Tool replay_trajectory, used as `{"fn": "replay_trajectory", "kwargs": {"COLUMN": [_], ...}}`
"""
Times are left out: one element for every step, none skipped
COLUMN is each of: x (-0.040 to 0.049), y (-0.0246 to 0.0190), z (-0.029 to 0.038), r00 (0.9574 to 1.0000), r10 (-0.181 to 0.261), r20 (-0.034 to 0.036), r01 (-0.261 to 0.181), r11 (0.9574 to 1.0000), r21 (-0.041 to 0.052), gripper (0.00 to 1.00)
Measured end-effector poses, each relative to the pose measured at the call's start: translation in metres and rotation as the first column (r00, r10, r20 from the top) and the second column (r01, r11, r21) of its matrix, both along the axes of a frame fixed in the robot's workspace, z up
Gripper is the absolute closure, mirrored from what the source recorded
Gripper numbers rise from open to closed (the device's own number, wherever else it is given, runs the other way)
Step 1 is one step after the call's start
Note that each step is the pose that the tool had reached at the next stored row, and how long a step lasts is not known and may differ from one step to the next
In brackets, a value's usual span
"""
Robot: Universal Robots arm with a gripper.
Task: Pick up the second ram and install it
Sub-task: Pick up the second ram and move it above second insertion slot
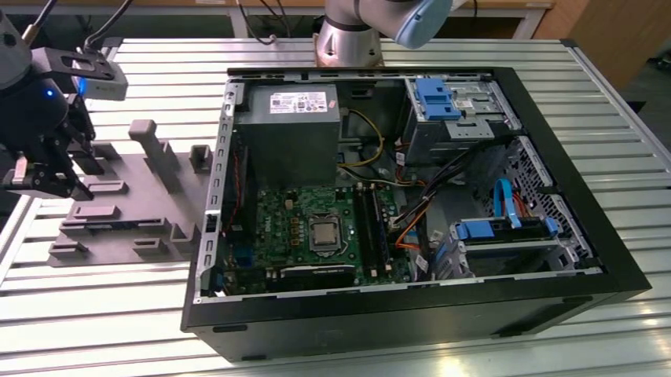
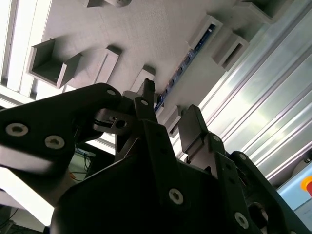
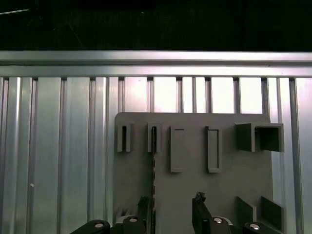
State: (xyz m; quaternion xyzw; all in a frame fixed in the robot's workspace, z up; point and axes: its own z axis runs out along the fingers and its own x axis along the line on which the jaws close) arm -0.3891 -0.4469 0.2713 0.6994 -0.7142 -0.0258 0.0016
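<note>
The second ram is a thin dark strip standing on edge in two slotted blocks of the grey fixture plate; it also shows in the second wrist view and in the exterior view. My gripper hangs open a little above the plate at one end of the strip, holding nothing. In the first wrist view the strip runs just inside one finger. The same gripper is seen in the second wrist view, and at the exterior view's far left. The green motherboard's long black memory slots lie inside the open computer case.
Several raised grey blocks stand on the fixture plate around the gripper. The case's metal wall rises just beside the plate on the exterior view's right. Ribbed aluminium table lies under everything. Cables, a power supply and blue drive bays fill the case.
</note>
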Motion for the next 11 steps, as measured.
{"fn": "replay_trajectory", "kwargs": {"x": [-0.0001,-0.0003,-0.0005,-0.0007,-0.0008,-0.0008,-0.0008,-0.0010,-0.0025,-0.0045,-0.0059], "y": [-0.0001,-0.0001,-0.0001,-0.0001,-0.0002,-0.0002,-0.0002,-0.0006,-0.0024,-0.0041,-0.0059], "z": [-0.0019,-0.0037,-0.0055,-0.0070,-0.0075,-0.0075,-0.0075,-0.0077,-0.0086,-0.0094,-0.0106], "r00": [1.0000,1.0000,1.0000,1.0000,1.0000,1.0000,1.0000,1.0000,1.0000,1.0000,1.0000], "r10": [0.000,0.000,0.000,0.000,0.000,0.000,0.000,0.000,0.000,0.000,0.000], "r20": [0.0001,0.0000,0.0000,0.0001,0.0000,0.0000,0.0000,0.0003,0.0015,0.0017,0.0015], "r01": [0.000,0.000,0.000,0.000,0.000,0.000,0.000,0.000,0.000,0.000,0.000], "r11": [1.0000,1.0000,1.0000,1.0000,1.0000,1.0000,1.0000,1.0000,1.0000,1.0000,1.0000], "r21": [0.0000,0.0000,0.0000,0.0000,-0.0001,-0.0001,-0.0001,0.0000,0.0003,0.0002,0.0000], "gripper": [0.53,0.53,0.53,0.53,0.53,0.53,0.53,0.53,0.53,0.53,0.53]}}
